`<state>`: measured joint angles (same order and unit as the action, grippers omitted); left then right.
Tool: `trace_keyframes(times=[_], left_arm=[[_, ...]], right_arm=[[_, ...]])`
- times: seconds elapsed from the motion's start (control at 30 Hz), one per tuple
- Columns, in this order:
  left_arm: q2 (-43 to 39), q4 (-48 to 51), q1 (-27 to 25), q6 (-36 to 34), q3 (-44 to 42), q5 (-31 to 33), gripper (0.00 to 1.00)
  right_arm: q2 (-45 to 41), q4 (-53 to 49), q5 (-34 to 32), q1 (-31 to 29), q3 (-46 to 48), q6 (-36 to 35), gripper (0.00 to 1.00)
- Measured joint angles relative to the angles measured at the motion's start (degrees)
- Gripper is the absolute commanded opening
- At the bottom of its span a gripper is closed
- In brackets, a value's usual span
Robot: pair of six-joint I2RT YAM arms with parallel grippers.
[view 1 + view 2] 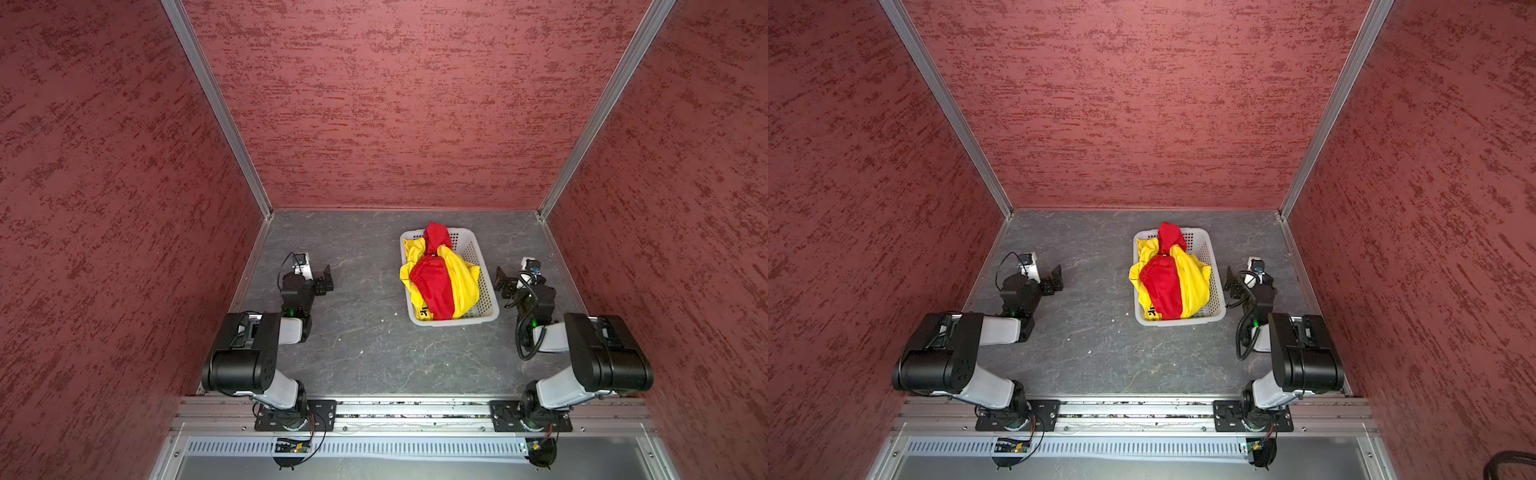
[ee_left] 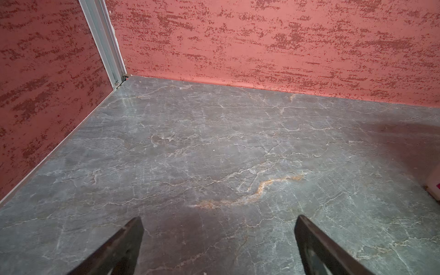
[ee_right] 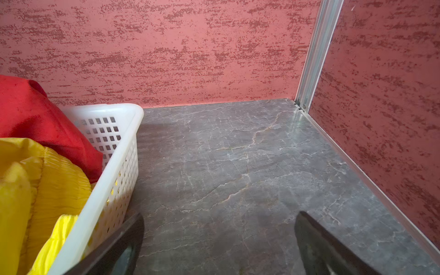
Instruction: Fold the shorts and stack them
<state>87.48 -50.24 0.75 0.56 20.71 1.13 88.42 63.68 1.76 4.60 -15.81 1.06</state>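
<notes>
The desk (image 1: 374, 353) looks like dark grey stone, smooth, with pale veins and a faint sheen near the corners. The walls (image 1: 395, 104) are matt red with a rough, flecked texture; the corner posts (image 1: 216, 108) are bare silvery metal. The basket (image 3: 133, 112) is white plastic, smooth and slightly glossy, its sides pierced with small square holes. The red shorts (image 1: 430, 286) are thin matt cloth; the yellow shorts (image 1: 461, 282) are thin cloth too, finely ribbed at the gathered waist. The arm shells (image 1: 245, 365) are black, semi-gloss plastic.
</notes>
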Motion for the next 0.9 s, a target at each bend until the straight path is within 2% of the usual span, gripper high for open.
trace_keyframes(times=[0.33,0.9], left_arm=[[0.0,0.0,1.6,0.0,0.0,-2.7,1.00],[0.0,0.0,1.5,0.0,0.0,-2.6,1.00]], right_arm=[[0.0,0.0,0.0,0.0,0.0,0.0,0.99],[0.0,0.0,-0.2,0.0,0.0,0.2,0.99]])
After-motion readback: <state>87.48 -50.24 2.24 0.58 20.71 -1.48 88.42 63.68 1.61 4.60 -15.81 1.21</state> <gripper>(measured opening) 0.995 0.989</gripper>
